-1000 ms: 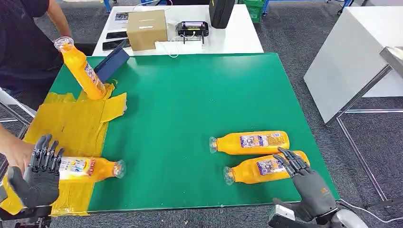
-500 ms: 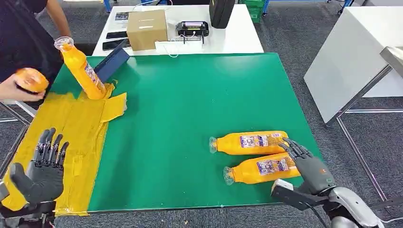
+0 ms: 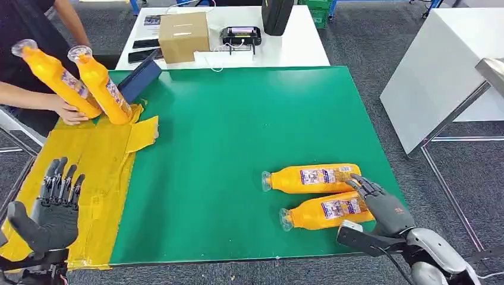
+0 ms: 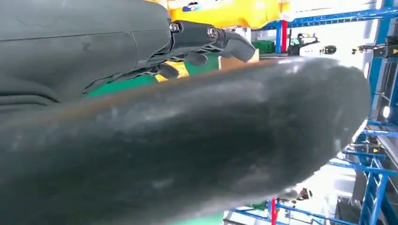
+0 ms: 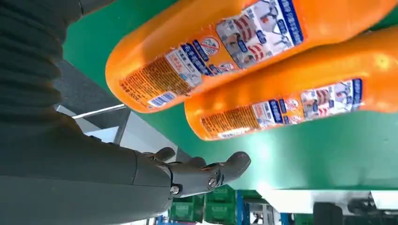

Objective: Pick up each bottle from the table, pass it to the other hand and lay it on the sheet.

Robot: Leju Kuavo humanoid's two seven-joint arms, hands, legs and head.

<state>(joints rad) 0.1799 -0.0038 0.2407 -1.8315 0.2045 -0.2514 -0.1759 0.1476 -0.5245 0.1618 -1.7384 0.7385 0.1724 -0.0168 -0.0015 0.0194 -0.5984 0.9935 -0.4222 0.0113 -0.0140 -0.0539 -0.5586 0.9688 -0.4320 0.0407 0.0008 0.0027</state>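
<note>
Two orange bottles lie side by side on the green table (image 3: 238, 119), the nearer bottle (image 3: 327, 212) just before the farther bottle (image 3: 312, 178). The right hand (image 3: 380, 205), fingers apart and holding nothing, is at their bases. The left hand (image 3: 53, 211) is spread over the yellow sheet (image 3: 101, 160), well apart from them.

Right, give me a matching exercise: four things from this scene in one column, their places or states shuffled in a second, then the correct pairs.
Things:
1. left hand
2. right hand
3. cardboard box
4. person's hand

Places or states:
A. on the white table
B. fingers spread over the yellow sheet, holding nothing
C. at the base of an upright bottle
D. by the nearer lying bottle

Pairs: 1-B, 2-D, 3-A, 4-C
</note>
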